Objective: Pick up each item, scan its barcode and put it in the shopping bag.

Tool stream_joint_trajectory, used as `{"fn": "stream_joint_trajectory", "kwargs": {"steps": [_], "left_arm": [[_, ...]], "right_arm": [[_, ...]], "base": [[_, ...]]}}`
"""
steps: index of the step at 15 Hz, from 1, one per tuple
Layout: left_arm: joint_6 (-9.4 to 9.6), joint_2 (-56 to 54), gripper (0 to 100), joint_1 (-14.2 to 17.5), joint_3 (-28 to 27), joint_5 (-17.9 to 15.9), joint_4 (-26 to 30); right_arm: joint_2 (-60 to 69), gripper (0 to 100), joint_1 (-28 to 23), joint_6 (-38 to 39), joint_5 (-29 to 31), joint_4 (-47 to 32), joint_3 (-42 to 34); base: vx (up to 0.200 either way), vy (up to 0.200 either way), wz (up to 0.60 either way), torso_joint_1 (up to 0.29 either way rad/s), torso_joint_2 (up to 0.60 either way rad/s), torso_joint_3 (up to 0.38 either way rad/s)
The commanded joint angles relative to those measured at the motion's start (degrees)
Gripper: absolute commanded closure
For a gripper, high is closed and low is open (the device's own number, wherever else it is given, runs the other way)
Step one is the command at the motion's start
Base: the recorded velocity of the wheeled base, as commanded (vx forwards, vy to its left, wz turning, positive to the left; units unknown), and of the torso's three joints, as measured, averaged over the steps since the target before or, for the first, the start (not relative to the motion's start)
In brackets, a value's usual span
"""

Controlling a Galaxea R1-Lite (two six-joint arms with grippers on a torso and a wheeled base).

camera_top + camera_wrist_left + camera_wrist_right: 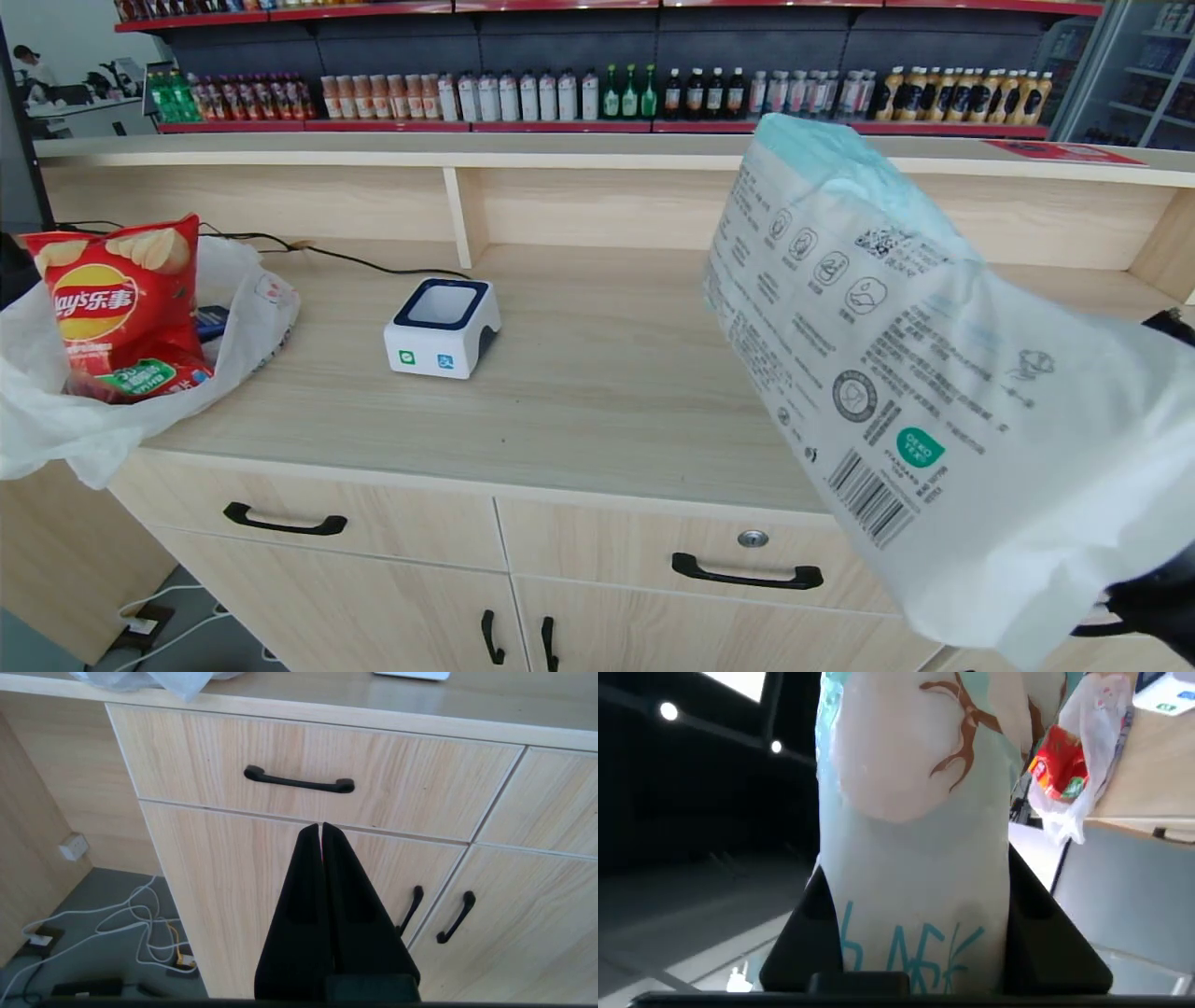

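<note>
Head view: high, facing forward-down across the bench (597, 373). Left wrist view: low, close, facing drawer fronts (308, 756). Right wrist view: hard against the pack (915, 812); shares shopping bag (252, 317), left in the head frame.

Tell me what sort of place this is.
Probably a convenience store checkout: shelves of bottled drinks behind, a barcode scanner on the wooden counter, and a shopping bag holding a chip packet.

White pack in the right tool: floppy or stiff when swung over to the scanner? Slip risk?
Probably soft: the white pack bulges where the right tool pinches it. Likely light for its size, since it is held up by one tool. The glossy film may slip.
</note>
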State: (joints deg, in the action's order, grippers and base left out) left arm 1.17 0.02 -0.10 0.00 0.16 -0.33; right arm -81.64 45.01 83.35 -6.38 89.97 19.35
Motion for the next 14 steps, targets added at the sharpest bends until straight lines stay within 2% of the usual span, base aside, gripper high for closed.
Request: {"fn": "stream_joint_trajectory", "kwargs": {"steps": [1, 3, 6, 8, 9, 10, 12, 14], "left_arm": [[-0.03, -0.02, 100, 0.01, 0.00, 0.02, -0.02], [0.06, -0.02, 100, 0.01, 0.00, 0.02, -0.02], [-0.03, -0.02, 100, 0.01, 0.00, 0.02, -0.02], [-0.03, -0.02, 100, 0.01, 0.00, 0.02, -0.02], [-0.03, -0.02, 100, 0.01, 0.00, 0.02, -0.02], [-0.03, -0.02, 100, 0.01, 0.00, 0.02, -0.02], [-0.03, -0.02, 100, 0.01, 0.00, 0.02, -0.02], [0.06, -0.02, 100, 0.01, 0.00, 0.02, -0.02]], "right_arm": [[0.43, 100, -0.62, -10.57, -1.27, 0.03, 1.13], [0.43, 100, -0.89, -20.33, -2.24, 0.03, 2.10], [0.69, 100, -1.06, -27.36, -3.29, 0.03, 2.27], [0.69, 100, -0.97, -37.20, -8.92, 0.03, 1.84], [1.40, 100, -1.15, -45.38, -14.63, 0.03, 3.07], [0.34, 100, -2.20, -53.64, -17.71, -0.58, 3.15], [-3.70, 100, -6.78, -67.79, -18.15, -4.36, 5.26], [-7.13, 100, -8.62, -74.12, -14.19, -6.21, 7.81]], "base": [[0.000, 0.000, 0.00, 0.000, 0.00, 0.000], [0.000, 0.000, 0.00, 0.000, 0.00, 0.000], [0.000, 0.000, 0.00, 0.000, 0.00, 0.000], [0.000, 0.000, 0.00, 0.000, 0.00, 0.000], [0.000, 0.000, 0.00, 0.000, 0.00, 0.000], [0.000, 0.000, 0.00, 0.000, 0.00, 0.000], [0.000, 0.000, 0.00, 0.000, 0.00, 0.000], [0.000, 0.000, 0.00, 0.000, 0.00, 0.000]]}}
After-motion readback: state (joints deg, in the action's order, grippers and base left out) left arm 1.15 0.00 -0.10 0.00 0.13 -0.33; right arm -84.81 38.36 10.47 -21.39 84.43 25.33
